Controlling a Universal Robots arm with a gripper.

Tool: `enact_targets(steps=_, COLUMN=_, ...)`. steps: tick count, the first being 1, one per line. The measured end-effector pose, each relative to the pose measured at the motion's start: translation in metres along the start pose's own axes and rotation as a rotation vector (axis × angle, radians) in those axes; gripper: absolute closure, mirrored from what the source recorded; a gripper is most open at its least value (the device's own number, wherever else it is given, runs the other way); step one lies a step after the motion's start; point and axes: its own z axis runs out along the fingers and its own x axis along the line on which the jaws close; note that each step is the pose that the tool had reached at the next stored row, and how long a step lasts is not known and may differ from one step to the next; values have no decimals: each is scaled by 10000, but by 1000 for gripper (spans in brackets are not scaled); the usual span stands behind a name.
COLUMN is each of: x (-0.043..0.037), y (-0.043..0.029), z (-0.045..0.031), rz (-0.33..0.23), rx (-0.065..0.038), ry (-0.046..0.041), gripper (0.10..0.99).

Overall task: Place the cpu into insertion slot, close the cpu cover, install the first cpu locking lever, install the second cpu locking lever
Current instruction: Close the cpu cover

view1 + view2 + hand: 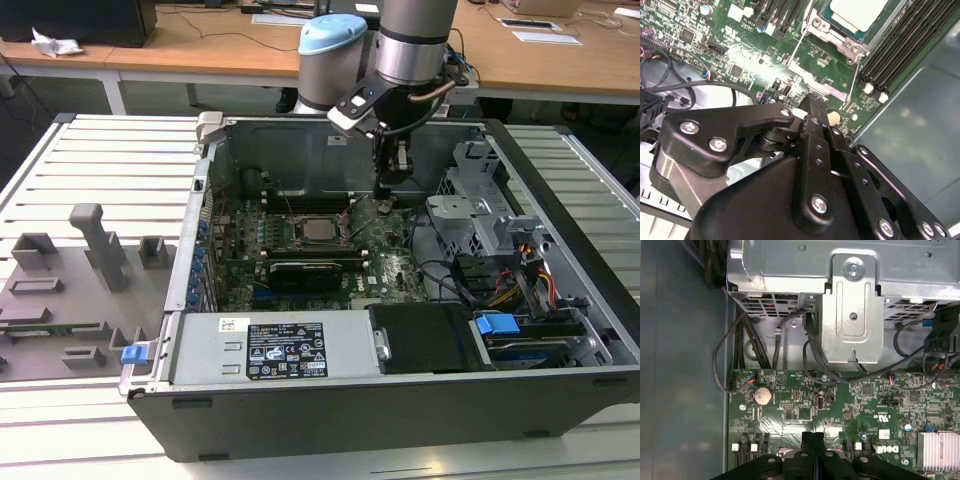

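End effector: you see it (382,193) low inside the computer case (330,400), just above the motherboard (385,250) and near the case's back wall.
Fingers: in both wrist views the two black fingers (812,130) are pressed together, and nothing is visible between them.
Cpu: the cpu (320,229) lies flat in the insertion slot (297,230), in the middle of the motherboard. Its pale metal top faces up.
Cpu cover: the metal frame (840,42) stands open on the side toward the gripper, and the chip lies uncovered.
Locking levers: in the second wrist view two thin wire levers (799,45) run along two sides of the cover. You cannot tell whether they are hooked.
Relation: the end effector is near the socket, on the exterior view's right of it, and does not touch the chip.
Neighbours: a metal drive cage (852,315) and a round coin battery (762,395) are close to the fingertips.
Desk: the case stands on the slatted desk (100,160), with a grey fixture plate (70,290) beside it.
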Motion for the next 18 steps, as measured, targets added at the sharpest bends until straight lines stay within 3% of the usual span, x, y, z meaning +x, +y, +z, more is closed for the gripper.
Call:
enact_targets(steps=4, x=4, y=7, z=40, rz=-1, rx=-3, ry=-51, gripper=976)
enact_targets(steps=13, x=48, y=30, z=163, rz=-23, rx=-4, ry=-57, gripper=976)
enact_targets(steps=16, x=49, y=-10, z=164, rz=-22, rx=-4, ry=-55, gripper=976)
enact_targets(steps=18, x=50, y=-76, z=162, rz=-22, rx=-4, ry=-51, gripper=976)
